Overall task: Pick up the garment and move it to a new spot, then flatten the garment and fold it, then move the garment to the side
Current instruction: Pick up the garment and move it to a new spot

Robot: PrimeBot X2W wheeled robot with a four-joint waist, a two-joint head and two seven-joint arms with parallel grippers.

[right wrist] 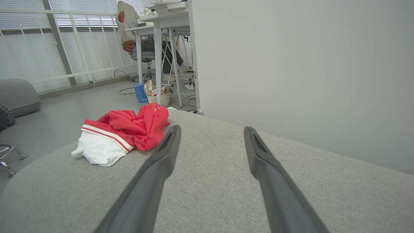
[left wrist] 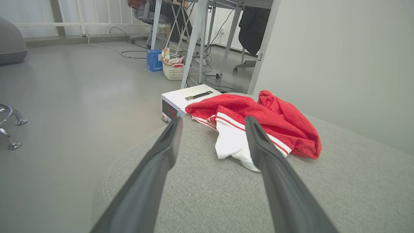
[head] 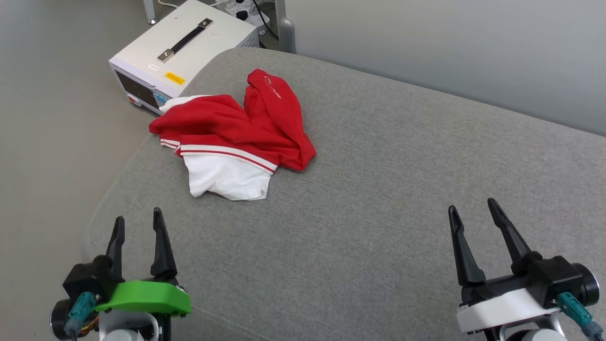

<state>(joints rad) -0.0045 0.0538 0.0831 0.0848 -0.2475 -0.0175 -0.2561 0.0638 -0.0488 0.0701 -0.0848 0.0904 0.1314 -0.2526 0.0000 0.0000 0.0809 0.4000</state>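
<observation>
Grey upholstered surface (head: 388,203): noted as the work area, broad and cushion-like, with a rounded far-left corner.

White equipment case (head: 184,47): seen on the floor just past that corner, black handle on its lid. It is not part of the task.

The garment (head: 236,128): found on the cushion near the far-left corner, close to the edge. It lies in a crumpled heap. The red body is bunched in folds, and a white sleeve with red-white striped trim is turned toward the near side. A small white script marking can be made out on the red fabric in this heap, too small to read.

Left gripper (head: 138,214): held at the near-left of the cushion, fingers spread wide and nothing between them. It is well apart from the garment, though the nearer of the two.

Right gripper (head: 471,204): held at the near-right, likewise spread wide and empty, well apart from the garment, with bare cushion ahead of it.

Progress, as judged: no step is taken as done. The garment has not yet been picked up, and no flattened panel or fold is seen. The lift and move to a new spot, the flattening, the folding and the move to the side are all judged outstanding.
</observation>
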